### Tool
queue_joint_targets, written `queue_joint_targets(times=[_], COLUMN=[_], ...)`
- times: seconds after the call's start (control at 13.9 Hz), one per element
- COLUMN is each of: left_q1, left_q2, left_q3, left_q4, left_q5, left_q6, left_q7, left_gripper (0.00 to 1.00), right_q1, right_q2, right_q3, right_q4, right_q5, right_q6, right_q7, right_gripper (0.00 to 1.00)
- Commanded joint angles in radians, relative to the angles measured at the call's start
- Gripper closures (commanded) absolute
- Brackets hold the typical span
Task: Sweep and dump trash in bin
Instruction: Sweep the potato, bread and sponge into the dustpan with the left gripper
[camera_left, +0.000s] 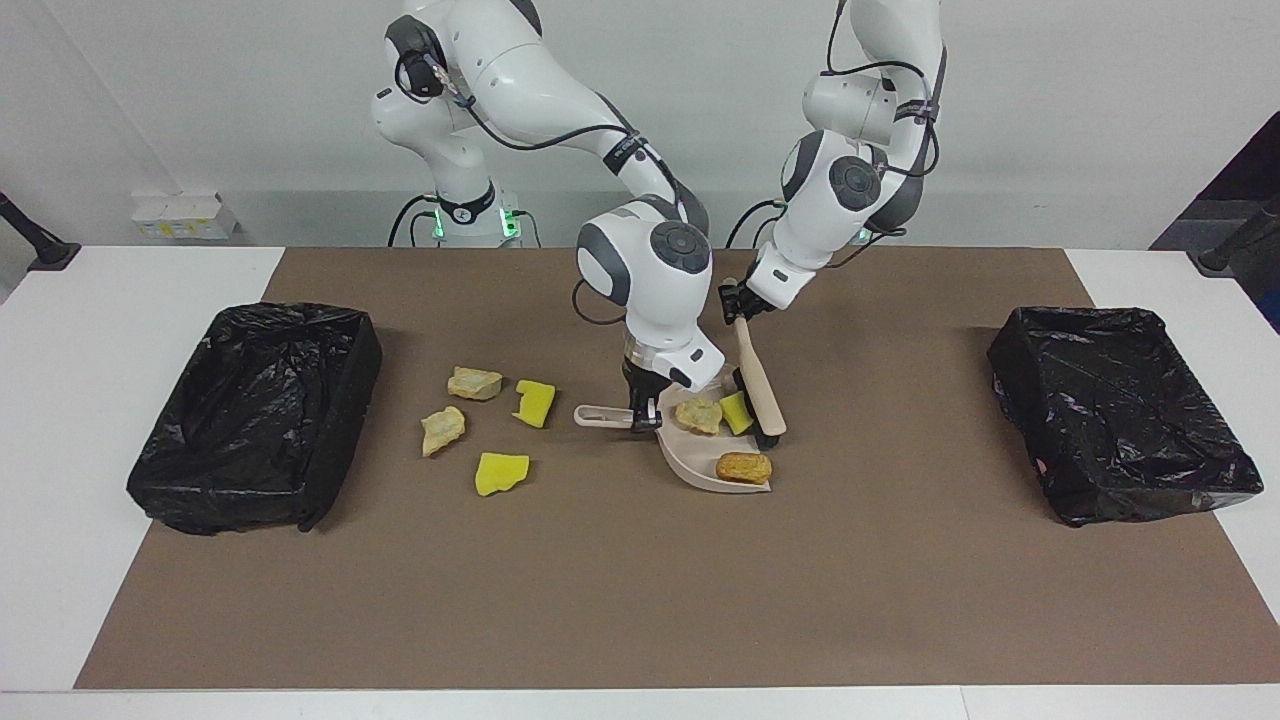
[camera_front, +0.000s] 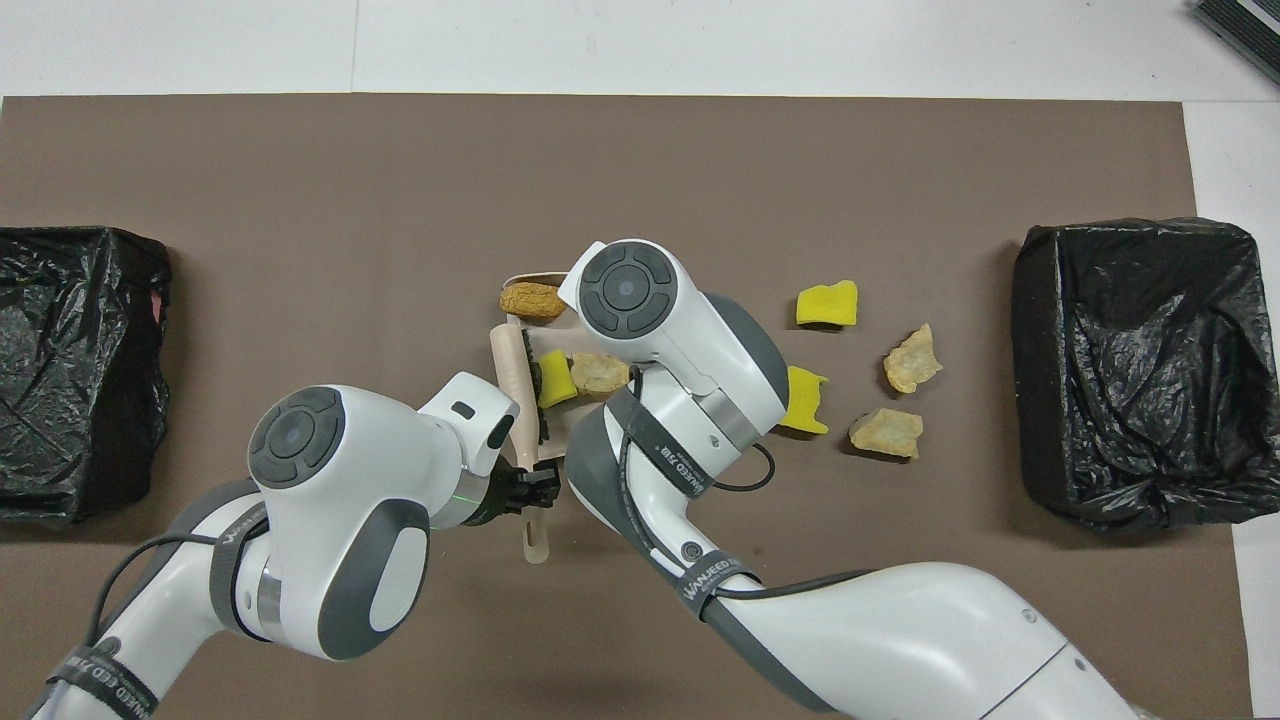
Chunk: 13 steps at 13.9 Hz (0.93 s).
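**A:** Where are your grippers?

**B:** My left gripper (camera_left: 738, 306) is clamped on the handle of the brush (camera_left: 757, 385); the brush slants down with its bristle head at the open edge of the dustpan (camera_left: 700, 468), toward my left arm's end of the table (camera_left: 100, 330); my right gripper (camera_left: 645, 410) is closed on the dustpan's handle, low over the brown mat (camera_left: 640, 590) at the middle of the table.

**A:** And the trash?

**B:** Three pieces are at the pan; a yellow sponge chunk (camera_left: 735, 412) sits in it right against the bristles; a tan lump (camera_left: 697, 415) lies touching that chunk, closer to my right gripper; an orange-brown nugget (camera_left: 744, 467) rests at the pan's corner farthest from me.

**A:** The rest?

**B:** Four scraps lie loose on the mat toward my right arm's end, between the pan and a bin; a notched yellow chunk (camera_left: 535, 402) is just beside the pan's handle; a second tan lump (camera_left: 474, 383) lies next to it; a third tan lump (camera_left: 442, 430) and a flat yellow chunk (camera_left: 500, 473) lie farther from me.

**A:** And the bins?

**B:** Two, each lined with black plastic; one bin (camera_left: 260, 415) stands at my right arm's end; the other bin (camera_left: 1120, 410) stands at my left arm's end, well apart from the scraps.
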Motion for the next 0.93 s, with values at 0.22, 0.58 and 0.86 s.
queue_joint_targets(times=[0.22, 0.58, 0.86], left_q1=[0.011, 0.083, 0.103], left_q2=[-0.023, -0.072, -0.123], left_q3=[0.024, 0.025, 0.022], left_q4=[0.056, 0.177, 0.176], left_q5=[0.006, 0.181, 0.251], left_q6=[-0.122, -0.363, -0.48], left_q7=[0.122, 0.109, 0.059], left_gripper=[1.0, 1.0, 1.0], right_q1=[-0.004, -0.012, -0.019], right_q2=[0.004, 0.006, 0.0], right_q3=[0.007, 0.008, 0.008], right_q4=[-0.01, -0.01, -0.008], right_q5=[-0.009, -0.002, 0.005], right_q6=[0.017, 0.018, 0.017], right_q7=[-0.039, -0.041, -0.044], right_gripper=[1.0, 1.0, 1.0])
